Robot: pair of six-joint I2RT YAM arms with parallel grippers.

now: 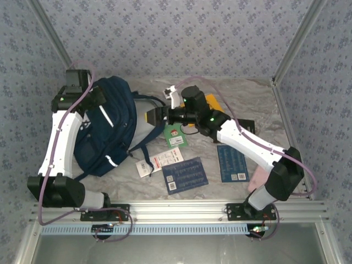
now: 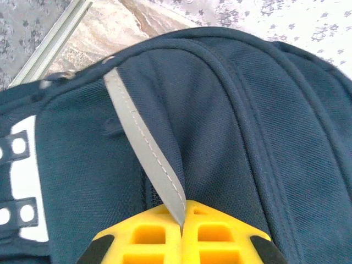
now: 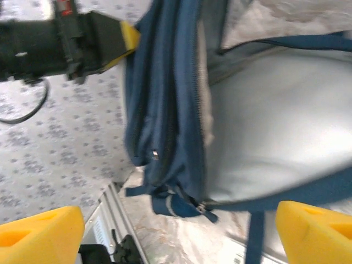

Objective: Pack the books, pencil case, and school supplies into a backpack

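The backpack (image 1: 113,129) is navy blue with white-grey reflective stripes, white buckle patches and a pale grey lining; the table (image 1: 258,93) is beige-grey with a marbled pattern, and the walls (image 1: 176,33) are pale blue-grey with small darker floral sprigs. The card pack (image 1: 175,136) is green with a red-and-white picture, the packet (image 1: 159,163) is white with red print, two books (image 1: 185,175) are dark blue with white print, and there are an orange book (image 1: 221,104), a black book (image 1: 247,125) and a pinkish-tan pencil case (image 1: 256,180). The arms (image 1: 60,137) are white with black joints, and the jaws of the left gripper (image 2: 182,220) and right gripper (image 3: 176,231) are bright yellow.
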